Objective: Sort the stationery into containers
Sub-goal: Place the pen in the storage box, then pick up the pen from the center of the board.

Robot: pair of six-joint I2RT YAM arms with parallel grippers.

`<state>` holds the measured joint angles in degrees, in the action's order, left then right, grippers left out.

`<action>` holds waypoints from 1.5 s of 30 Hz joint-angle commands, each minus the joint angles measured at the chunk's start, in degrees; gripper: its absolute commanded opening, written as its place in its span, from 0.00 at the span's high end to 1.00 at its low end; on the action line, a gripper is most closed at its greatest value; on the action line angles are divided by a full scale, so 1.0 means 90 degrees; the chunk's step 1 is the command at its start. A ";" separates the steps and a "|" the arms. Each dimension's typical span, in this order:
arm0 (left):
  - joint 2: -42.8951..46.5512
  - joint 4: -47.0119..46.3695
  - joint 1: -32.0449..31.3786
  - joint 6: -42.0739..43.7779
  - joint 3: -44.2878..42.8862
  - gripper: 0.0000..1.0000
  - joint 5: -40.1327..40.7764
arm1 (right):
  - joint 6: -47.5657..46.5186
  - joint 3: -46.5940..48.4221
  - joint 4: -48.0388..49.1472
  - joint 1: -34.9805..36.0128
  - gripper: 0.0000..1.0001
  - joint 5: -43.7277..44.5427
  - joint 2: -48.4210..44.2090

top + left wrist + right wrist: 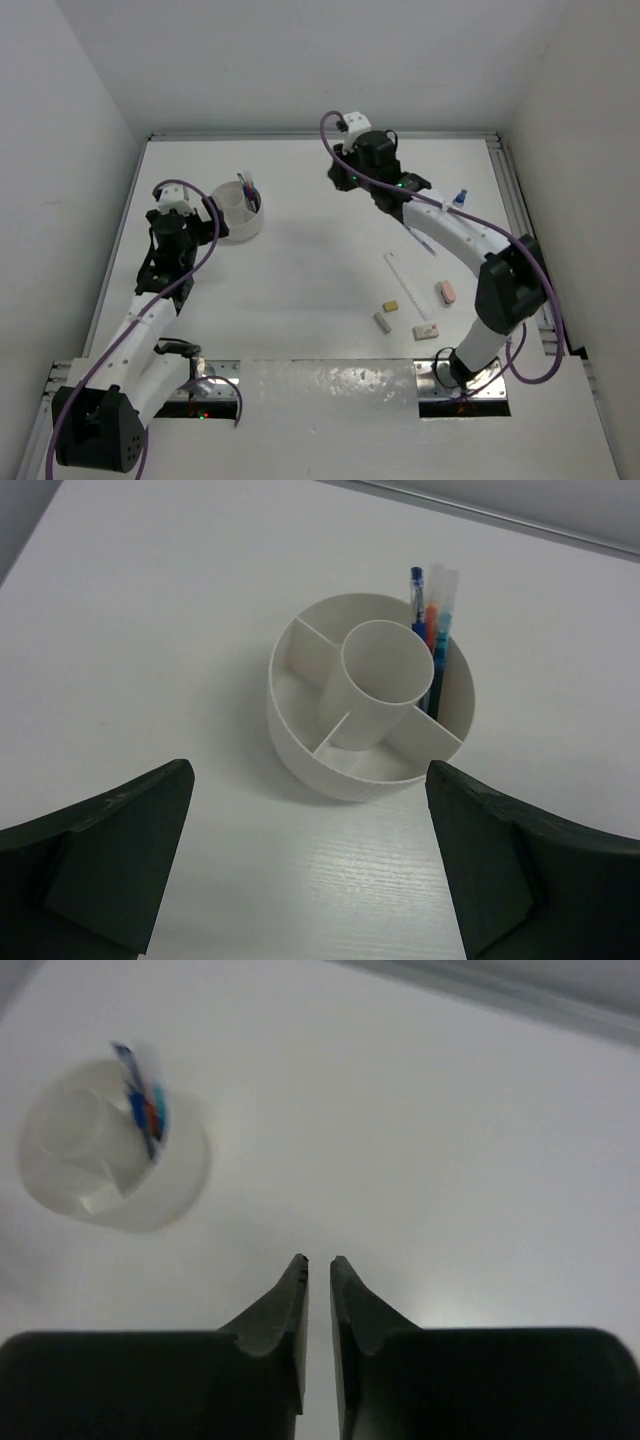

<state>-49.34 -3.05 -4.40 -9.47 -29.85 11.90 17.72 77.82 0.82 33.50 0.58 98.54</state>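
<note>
Left gripper is wide open and empty, hanging just short of the white tub; blue and orange pens stand in one outer compartment. Right gripper is pinched almost closed on nothing, above bare desk, well apart from the tub. Ruler, tan eraser, pink eraser and white eraser lie loose beside the right arm; blue-capped bottle sits farther back.

Left arm, right arm: white link shells, black joint housings, black base blocks. Purple cable looped along each. White camera block behind each hand. Green lights on right arm's black joint. Left hand, right hand: matte dark-green wedge fingers, pale scuffs on left hand's edges.
</note>
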 commanded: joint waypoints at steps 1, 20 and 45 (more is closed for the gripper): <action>0.0063 -0.0442 0.0079 -0.0002 0.0074 0.00 -0.0501 | -0.0708 -0.0237 -0.2804 -0.0254 0.91 0.0529 -0.0303; -0.0064 -0.0316 0.0040 0.0232 -0.0190 0.00 -0.1547 | -0.1899 0.0437 -0.5024 -0.2061 0.48 0.1531 0.1336; -0.0084 -0.0267 0.0040 0.0232 -0.0336 0.00 -0.1596 | -0.2828 0.0055 -0.3783 -0.2716 0.77 0.0073 0.2245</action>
<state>-50.63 -3.70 -4.40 -7.77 -30.55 -2.57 -6.52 78.83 -34.85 9.43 3.22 117.64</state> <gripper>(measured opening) 0.996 0.260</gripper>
